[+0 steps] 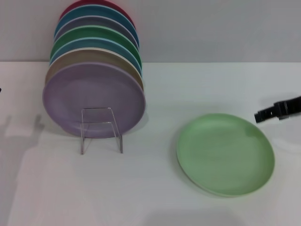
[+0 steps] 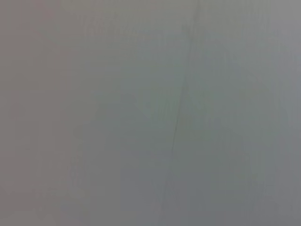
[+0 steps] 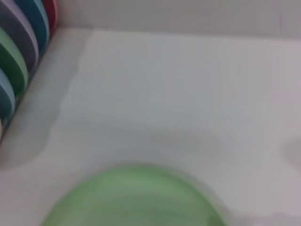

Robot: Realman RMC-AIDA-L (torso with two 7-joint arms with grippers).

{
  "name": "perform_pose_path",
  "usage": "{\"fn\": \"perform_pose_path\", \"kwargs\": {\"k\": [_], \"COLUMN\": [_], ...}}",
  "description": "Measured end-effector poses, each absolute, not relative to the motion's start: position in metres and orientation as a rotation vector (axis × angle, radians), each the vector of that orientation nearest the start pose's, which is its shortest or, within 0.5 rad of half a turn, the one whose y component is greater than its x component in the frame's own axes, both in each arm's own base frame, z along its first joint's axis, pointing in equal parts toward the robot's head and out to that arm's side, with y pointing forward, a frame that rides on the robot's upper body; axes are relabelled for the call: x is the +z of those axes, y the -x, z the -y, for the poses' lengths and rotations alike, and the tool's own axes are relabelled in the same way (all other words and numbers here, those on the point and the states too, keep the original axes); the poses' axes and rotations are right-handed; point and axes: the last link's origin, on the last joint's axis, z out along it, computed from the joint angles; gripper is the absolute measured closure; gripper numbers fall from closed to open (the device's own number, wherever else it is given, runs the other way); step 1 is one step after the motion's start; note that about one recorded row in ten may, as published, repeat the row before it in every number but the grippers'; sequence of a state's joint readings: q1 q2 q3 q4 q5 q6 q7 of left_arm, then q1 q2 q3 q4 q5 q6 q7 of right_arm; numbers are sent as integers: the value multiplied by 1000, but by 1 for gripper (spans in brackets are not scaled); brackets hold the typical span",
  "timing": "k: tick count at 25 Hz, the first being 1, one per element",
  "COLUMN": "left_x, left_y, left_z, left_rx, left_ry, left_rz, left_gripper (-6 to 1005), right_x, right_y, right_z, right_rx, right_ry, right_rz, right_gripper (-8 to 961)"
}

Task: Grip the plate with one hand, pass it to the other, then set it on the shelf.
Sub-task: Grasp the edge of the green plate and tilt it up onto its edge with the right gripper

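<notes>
The light green plate [image 1: 225,153] lies flat on the white table, right of the middle. It also shows in the right wrist view [image 3: 134,197], close by. My right gripper [image 1: 263,115] is a dark shape coming in from the right edge, just beyond the plate's far right rim and apart from it. The shelf [image 1: 101,129] is a thin clear wire stand on the left, with its squarish loop in front of a lilac plate [image 1: 94,96]. My left gripper is out of view, and the left wrist view shows only a plain grey surface.
Several coloured plates [image 1: 96,42] stand upright in a row behind the lilac one, reaching back to the grey wall. Their rims show in the right wrist view [image 3: 19,56]. Bare white table [image 1: 155,188] lies between the shelf and the green plate.
</notes>
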State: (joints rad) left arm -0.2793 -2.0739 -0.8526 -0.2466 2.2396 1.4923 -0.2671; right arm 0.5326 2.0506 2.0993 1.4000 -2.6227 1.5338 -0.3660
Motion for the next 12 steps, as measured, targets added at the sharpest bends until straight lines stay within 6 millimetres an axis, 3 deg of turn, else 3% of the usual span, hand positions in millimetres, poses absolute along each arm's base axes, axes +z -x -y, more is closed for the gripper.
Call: {"fn": "perform_pose_path", "kwargs": {"k": [12], "left_x": [19], "left_y": [326], "left_z": [-279], "left_rx": [-1013], "left_ry": [1353], "left_rz": [501], "left_gripper": [186], "right_x": [63], "right_y": [-259], "right_z": [-366], "right_rx": [-258], "right_ry": [2084], "right_rz": [-1545], "right_gripper": [260]}}
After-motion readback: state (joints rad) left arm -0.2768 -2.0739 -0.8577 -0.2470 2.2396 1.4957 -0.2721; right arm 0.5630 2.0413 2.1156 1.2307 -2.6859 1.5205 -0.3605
